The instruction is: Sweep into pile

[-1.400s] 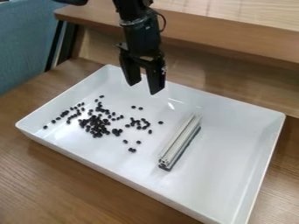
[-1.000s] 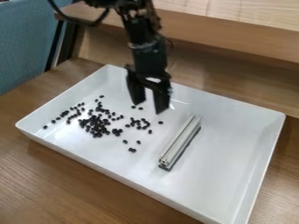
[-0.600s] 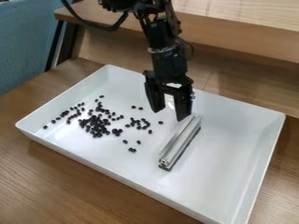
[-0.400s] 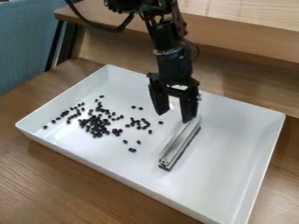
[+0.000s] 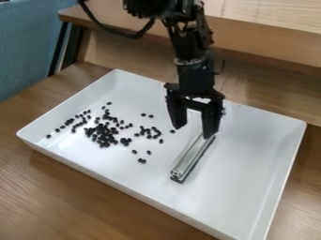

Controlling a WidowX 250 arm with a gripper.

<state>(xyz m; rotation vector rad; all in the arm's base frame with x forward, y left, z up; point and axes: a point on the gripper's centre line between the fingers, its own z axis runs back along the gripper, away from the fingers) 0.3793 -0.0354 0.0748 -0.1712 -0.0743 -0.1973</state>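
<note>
Judge the step in hand as grasping the bar (image 5: 192,158), probably for use as a sweeper. Note the claw (image 5: 194,132) open, fingers well apart and holding nothing, at the far end of the bar. Note, too, one fingertip overlapping that end in the view; impossible to tell from this angle whether touching or just above. Find the beans (image 5: 103,135) inside the tray (image 5: 254,145) on the desk (image 5: 87,187), over towards the view's left: thickest in one clump, with a loose line towards the left rim and strays between clump and bar. Count the sweeping as yet to begin.

To grasp well, first centre the claw over the bar, one finger to each long side, rather than closing from here with a tip perhaps on top. Aim nearer the middle of the bar for balance; at the far end, expect swinging or tilting under load. Square the fingers to the long sides, lower without pressing into the tray, then close firmly.

Once gripped, lift only a little, set down beyond the outermost strays, and push slowly with the long side, low against the tray floor. Beware of too high a pass, likely to skip over beans, and too fast a push, likely to scatter small, rolling pieces. Finish with the left-hand line, drawing inward to the clump.
</note>
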